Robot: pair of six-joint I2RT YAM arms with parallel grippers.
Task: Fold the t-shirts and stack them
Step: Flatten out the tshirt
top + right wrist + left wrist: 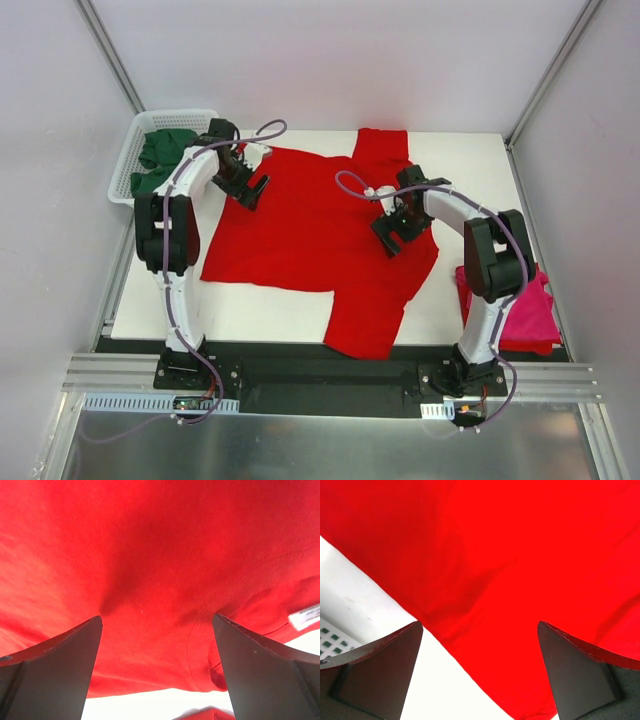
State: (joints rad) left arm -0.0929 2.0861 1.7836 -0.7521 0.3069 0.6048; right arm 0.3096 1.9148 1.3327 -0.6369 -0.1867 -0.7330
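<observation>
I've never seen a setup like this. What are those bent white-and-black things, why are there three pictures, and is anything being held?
Those are two robot arms, bolted at the near edge of a white table. The wide picture comes from a camera above and behind them. The other two come from a small camera on each wrist, so the dark wedges at the bottom are that arm's own fingers. A red t-shirt lies spread out on the table. A pink t-shirt sits at the right edge, and green t-shirts lie in a white basket at the far left. The left claw is over the red shirt's far left edge, the right claw over its right side. Both are open and hold nothing.
</observation>
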